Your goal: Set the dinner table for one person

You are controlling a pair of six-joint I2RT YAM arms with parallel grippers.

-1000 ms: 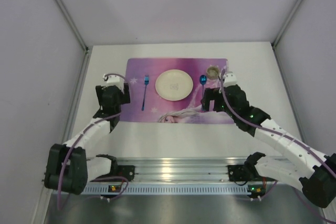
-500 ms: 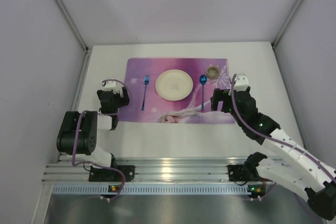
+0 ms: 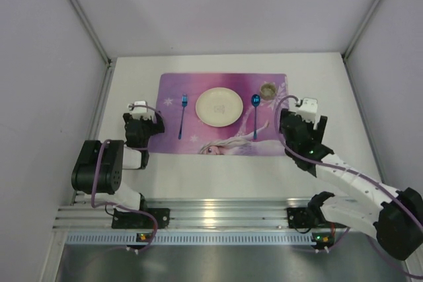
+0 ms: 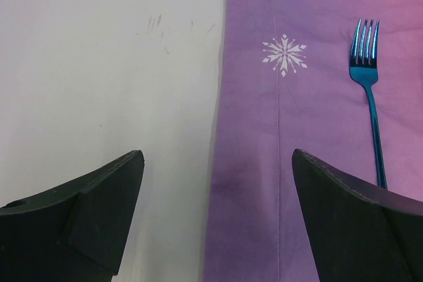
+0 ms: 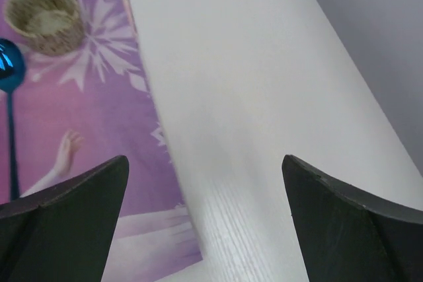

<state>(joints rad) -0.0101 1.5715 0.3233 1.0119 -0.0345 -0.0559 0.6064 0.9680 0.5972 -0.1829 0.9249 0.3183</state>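
The dinner table [image 3: 324,77] is a white top carrying a purple placemat [image 3: 225,138]. On the mat, from left to right, lie a blue fork [image 3: 182,117], a cream plate [image 3: 219,106], a blue spoon [image 3: 255,113] and a small woven cup [image 3: 268,90]. My left gripper [image 3: 143,122] hangs open over the mat's left edge with nothing in it; in its wrist view the gripper [image 4: 217,158] straddles that edge, and the fork [image 4: 367,90] lies ahead to the right. My right gripper [image 3: 302,123], open and holding nothing, is just past the mat's right edge. The right wrist view has the gripper [image 5: 205,160] near the mat's corner, with the cup [image 5: 45,16] and spoon [image 5: 8,70] at far left.
Grey walls with silver corner posts close the table in at the back and on both sides. An aluminium rail [image 3: 225,216] with both arm bases runs along the near edge. White table surface [image 4: 112,64] lies left of the mat and more [image 5: 264,97] lies right of it.
The right gripper has moved right, away from the cup and off the mat. The left arm has folded back toward its base, its gripper staying near the mat's left edge. Both stayed open.
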